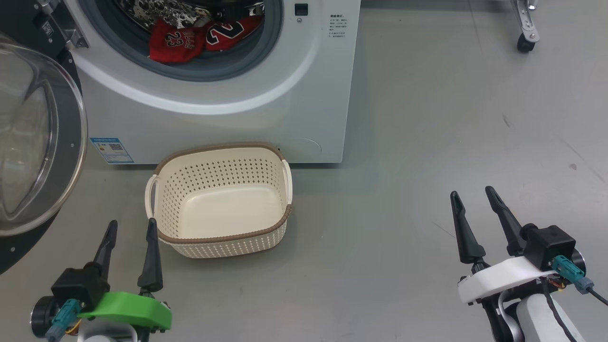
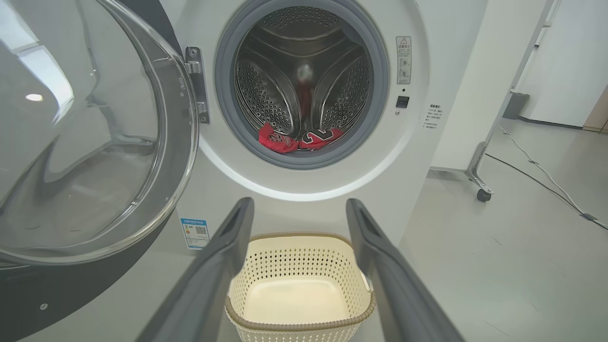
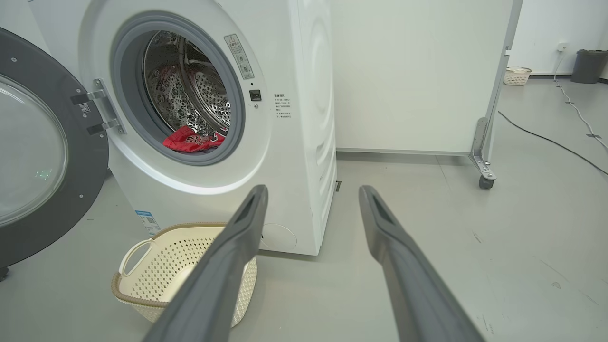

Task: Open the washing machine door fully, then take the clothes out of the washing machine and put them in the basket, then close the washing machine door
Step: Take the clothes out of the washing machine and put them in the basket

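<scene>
Door (image 1: 28, 142) stood wide, so unloading seemed the step in hand: clothes (image 1: 178, 42) lay in the washing machine (image 1: 285, 95) above the empty basket (image 1: 223, 148), and left fingers (image 1: 152, 256) and right fingers (image 1: 464, 228), both spread wide and empty, likely needed to reach in

The washing machine door (image 1: 33, 137), a clear glass bowl in a black rim, stands swung wide open at the left of the white washing machine (image 1: 237, 128). The clothes (image 1: 190, 40), red numbered jerseys, lie crumpled at the front of the steel drum (image 2: 285, 71). The basket (image 1: 216, 175), cream and empty, stands upright on the floor just before the machine.
</scene>
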`<state>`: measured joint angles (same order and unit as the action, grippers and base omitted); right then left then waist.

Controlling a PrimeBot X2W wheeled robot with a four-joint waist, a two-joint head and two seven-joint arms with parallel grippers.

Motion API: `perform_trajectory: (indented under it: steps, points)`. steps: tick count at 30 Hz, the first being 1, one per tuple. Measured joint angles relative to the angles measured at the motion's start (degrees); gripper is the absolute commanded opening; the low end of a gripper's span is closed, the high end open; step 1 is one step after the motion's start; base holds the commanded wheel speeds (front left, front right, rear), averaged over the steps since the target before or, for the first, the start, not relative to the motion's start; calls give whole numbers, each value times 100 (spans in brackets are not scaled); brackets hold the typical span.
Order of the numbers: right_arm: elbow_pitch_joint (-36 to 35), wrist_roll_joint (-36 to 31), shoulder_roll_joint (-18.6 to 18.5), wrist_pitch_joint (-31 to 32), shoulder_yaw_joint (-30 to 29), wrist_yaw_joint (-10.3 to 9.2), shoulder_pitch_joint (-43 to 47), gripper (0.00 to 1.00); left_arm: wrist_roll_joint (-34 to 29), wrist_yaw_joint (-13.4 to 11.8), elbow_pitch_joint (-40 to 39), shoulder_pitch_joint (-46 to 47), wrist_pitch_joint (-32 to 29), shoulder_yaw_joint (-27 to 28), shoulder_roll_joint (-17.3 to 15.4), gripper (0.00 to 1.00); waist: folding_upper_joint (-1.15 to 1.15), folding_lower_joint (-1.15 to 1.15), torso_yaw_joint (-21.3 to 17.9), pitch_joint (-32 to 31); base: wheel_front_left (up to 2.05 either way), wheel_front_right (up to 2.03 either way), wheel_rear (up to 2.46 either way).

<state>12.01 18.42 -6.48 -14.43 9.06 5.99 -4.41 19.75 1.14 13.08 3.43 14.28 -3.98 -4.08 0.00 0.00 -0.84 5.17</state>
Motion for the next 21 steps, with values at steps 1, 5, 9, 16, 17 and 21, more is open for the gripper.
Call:
perform_trajectory:
  steps: [1, 5, 9, 16, 17, 21]
  points:
    - [0, 0, 1, 0, -2, 0, 0, 100, 0, 5, -2, 0, 0, 0, 1, 100, 0, 0, 0, 6, 0, 0, 0]
    - [0, -4, 10, 0, -9, 0, 0, 100, 0, 18, -13, 0, 0, 0, 5, 100, 0, 0, 0, 28, 0, 0, 0]
    - [-1, -34, 16, 0, -29, 1, 0, 100, 0, 19, -29, 0, 0, -4, 12, 100, 0, 0, 3, 50, 0, 0, 0]
    - [-1, -41, 23, 0, -33, 9, -1, 100, 21, 77, -27, 0, 0, -16, 19, 100, 0, 0, 10, 93, 2, -2, 0]
    - [-1, -41, 23, 0, -33, 10, -1, 100, 25, 97, -34, 1, 0, -23, 20, 100, 0, 0, 11, 98, 12, -12, 0]
    - [0, -41, 26, 0, -41, 26, -1, 100, 44, 152, -53, 1, 0, -41, 38, 100, 0, 0, 14, 113, 22, -22, 0]
